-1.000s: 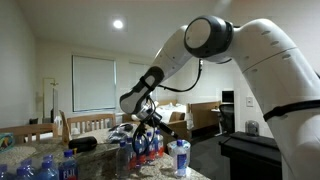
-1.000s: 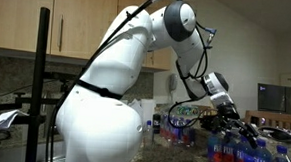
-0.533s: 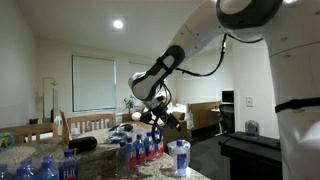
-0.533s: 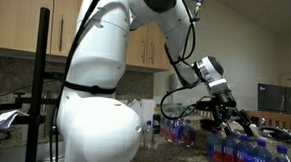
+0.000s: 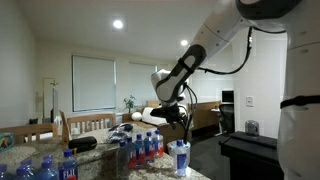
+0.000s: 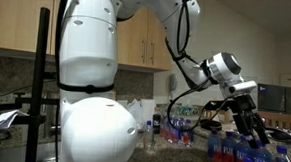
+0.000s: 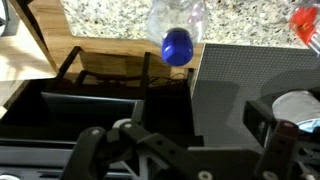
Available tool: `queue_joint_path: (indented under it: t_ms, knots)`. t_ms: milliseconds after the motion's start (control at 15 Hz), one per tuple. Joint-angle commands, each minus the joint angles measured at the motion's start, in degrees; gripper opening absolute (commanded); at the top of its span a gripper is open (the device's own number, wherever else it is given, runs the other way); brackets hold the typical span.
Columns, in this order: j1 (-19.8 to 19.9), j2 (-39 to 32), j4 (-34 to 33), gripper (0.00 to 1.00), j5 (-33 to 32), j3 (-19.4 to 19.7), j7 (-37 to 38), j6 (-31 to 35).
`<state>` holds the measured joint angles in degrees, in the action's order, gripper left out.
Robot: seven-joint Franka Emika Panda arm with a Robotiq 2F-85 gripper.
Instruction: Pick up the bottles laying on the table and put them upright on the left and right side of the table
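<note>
Several clear bottles with blue caps and red bands (image 5: 142, 148) stand upright in a cluster on the speckled table (image 5: 100, 163); they also show in an exterior view (image 6: 237, 154). One more bottle (image 5: 180, 157) stands at the table's near end. Blue-banded bottles (image 5: 45, 168) sit at the lower left. My gripper (image 5: 172, 117) hangs above and just beyond the cluster, also seen in an exterior view (image 6: 249, 127). In the wrist view its fingers (image 7: 190, 160) are spread wide with nothing between them. A blue-capped bottle (image 7: 177, 38) at the table edge (image 7: 110, 20) points its cap at the camera.
A dark black stand (image 5: 262, 152) is beside the table end. Wooden chairs (image 5: 85, 125) stand behind the table and a black object (image 5: 80, 143) lies on it. Below the gripper in the wrist view are a wooden frame (image 7: 110, 68) and a grey surface (image 7: 250, 75).
The gripper has turned but stayed close above the bottle cluster. The bottles have not moved.
</note>
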<state>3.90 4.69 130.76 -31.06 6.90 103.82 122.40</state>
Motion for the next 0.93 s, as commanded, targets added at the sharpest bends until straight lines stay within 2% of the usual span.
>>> queue_joint_path:
  t_ms: [0,200,267,333,600,867]
  knots:
    - [2.55,2.88,5.22,1.0,5.44,1.51,-12.82,9.57]
    - [3.15,3.96,7.67,1.0,12.78,2.23,-24.78,12.78]
    - [1.76,4.73,8.57,1.0,15.08,3.69,-28.77,12.82]
    - [2.91,5.63,9.42,1.0,17.74,2.58,-32.96,12.35]
    - [2.54,9.33,12.66,1.0,27.44,2.42,-48.45,9.52]
    - [1.32,8.51,12.18,1.0,39.56,2.55,-62.74,7.04]
